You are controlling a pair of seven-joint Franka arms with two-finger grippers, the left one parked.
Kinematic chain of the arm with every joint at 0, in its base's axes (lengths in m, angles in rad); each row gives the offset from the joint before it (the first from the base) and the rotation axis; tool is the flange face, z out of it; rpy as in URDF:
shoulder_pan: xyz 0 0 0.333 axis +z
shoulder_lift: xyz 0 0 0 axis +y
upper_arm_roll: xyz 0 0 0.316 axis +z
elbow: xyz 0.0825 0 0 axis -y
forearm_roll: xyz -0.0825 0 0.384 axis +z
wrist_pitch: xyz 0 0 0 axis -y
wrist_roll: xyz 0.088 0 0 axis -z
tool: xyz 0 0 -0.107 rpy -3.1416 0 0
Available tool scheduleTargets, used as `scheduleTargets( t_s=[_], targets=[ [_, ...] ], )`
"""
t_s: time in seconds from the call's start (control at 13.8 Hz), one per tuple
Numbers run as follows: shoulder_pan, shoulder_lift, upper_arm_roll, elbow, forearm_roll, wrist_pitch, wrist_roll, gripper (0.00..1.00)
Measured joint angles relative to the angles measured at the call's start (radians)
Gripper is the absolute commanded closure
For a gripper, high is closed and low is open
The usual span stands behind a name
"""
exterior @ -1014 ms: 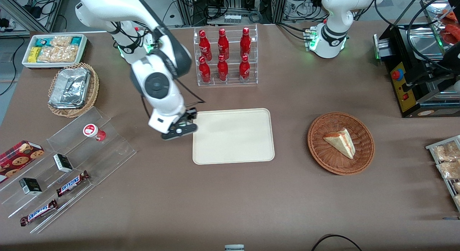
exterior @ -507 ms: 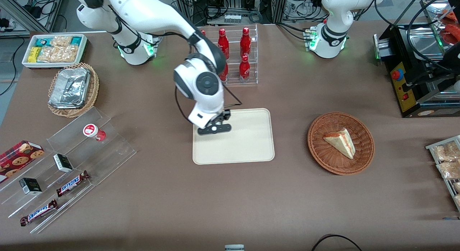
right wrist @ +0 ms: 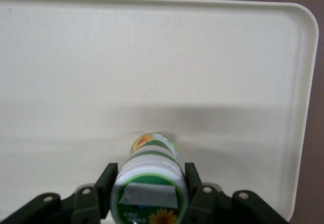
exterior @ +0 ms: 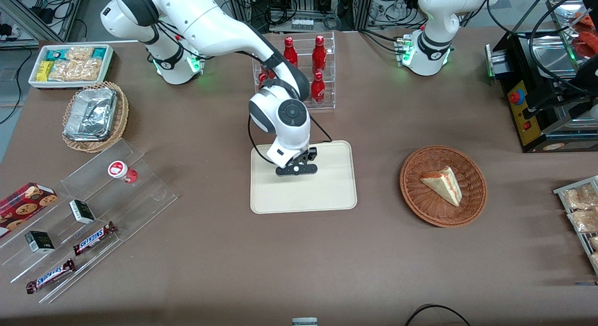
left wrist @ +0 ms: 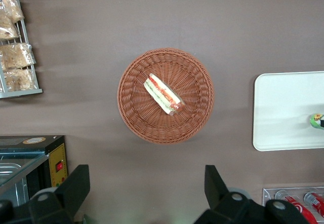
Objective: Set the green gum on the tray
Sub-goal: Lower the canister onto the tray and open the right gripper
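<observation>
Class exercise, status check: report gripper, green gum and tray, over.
Gripper shut on green gum, over the tray. Gum not released yet. Tray surface bare, nothing in the way.

The green gum (right wrist: 150, 176) is a white canister with a green band and yellow-green flower marks. The black end effector (right wrist: 150, 193) clamps it over the plain cream-beige tray (exterior: 327, 195), on a dull brown worktop (exterior: 299, 260). The bottles (exterior: 319, 50) in the clear stand are glossy red. The round wicker basket (exterior: 467, 209) is reddish brown. The other canister (exterior: 119, 170) has a red-and-white lid.
</observation>
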Motion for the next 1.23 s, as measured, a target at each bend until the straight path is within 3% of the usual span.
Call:
scheduleTargets(
  t_s=[0.36, 0.43, 0.51, 0.58, 1.23],
  targets=[
    [0.000, 0.034, -0.002, 0.004, 0.000, 0.046, 0.000, 1.00],
    [0.000, 0.034, -0.002, 0.005, 0.000, 0.047, 0.000, 0.83],
    [0.000, 0.035, -0.002, 0.006, 0.000, 0.051, 0.000, 0.14],
    [0.000, 0.037, -0.002, 0.007, 0.000, 0.061, 0.000, 0.00],
    [0.017, 0.053, -0.006, 0.014, -0.001, 0.112, -0.005, 0.00]
  ],
)
